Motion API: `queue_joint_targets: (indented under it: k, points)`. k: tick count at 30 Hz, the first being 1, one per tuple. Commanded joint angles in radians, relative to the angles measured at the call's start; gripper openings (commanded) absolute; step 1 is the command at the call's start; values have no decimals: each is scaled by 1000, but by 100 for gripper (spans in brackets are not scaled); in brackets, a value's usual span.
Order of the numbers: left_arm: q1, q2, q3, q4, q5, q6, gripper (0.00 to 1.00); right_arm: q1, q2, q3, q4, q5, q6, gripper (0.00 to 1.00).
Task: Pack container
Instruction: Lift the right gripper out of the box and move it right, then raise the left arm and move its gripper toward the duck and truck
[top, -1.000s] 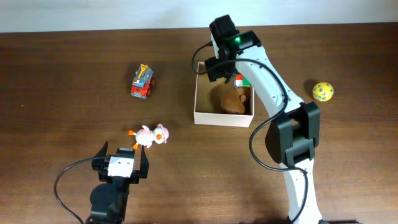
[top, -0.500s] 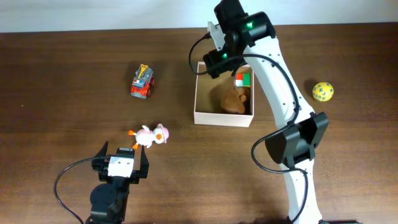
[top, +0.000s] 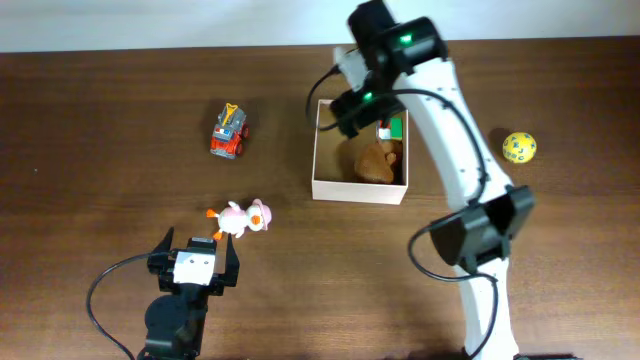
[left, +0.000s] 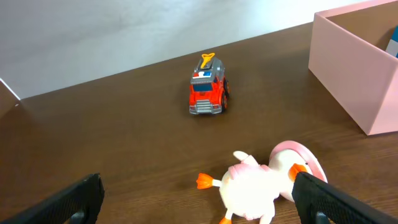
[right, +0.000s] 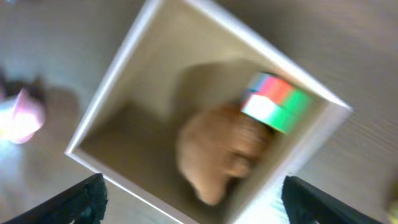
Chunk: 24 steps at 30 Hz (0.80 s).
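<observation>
The container (top: 322, 160) is a small white-walled box with a tan inside at the table's back middle. It holds a brown plush toy (top: 377, 160) and a red, white and green cube (top: 392, 127). My right gripper (top: 362, 108) hangs open and empty above the box; its blurred wrist view looks down on the box (right: 112, 74), the plush (right: 217, 152) and the cube (right: 273, 102). My left gripper (top: 193, 262) is open and empty at the front left, just in front of a white and pink duck toy (left: 261, 183) (top: 240, 217).
A red toy fire truck (top: 229, 131) (left: 208, 94) stands left of the box. A yellow spotted ball (top: 519, 147) lies at the right. The box's pink-looking wall (left: 348, 74) shows at the right of the left wrist view.
My right gripper has risen and shifted slightly right above the box, uncovering the cube inside. The left arm and the toys on the table have not moved.
</observation>
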<state>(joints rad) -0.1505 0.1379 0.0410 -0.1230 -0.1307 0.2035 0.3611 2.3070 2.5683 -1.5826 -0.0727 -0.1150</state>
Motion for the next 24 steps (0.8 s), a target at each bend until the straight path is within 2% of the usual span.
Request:
queue_joint_targets:
  k: [1,6,12,24]
  points:
    - [-3,-8,-8,3,10,-12,99,-131,-174,21,-2,138,123,99]
    - [-3,-8,-8,3,10,-12,99,-294,-247,21,-5,137,124,99]
    - [-3,-8,-9,3,10,-12,99,-442,-253,20,-31,126,124,99]
    - [-3,-8,-8,3,10,-12,99,-549,-253,20,-26,127,124,99]
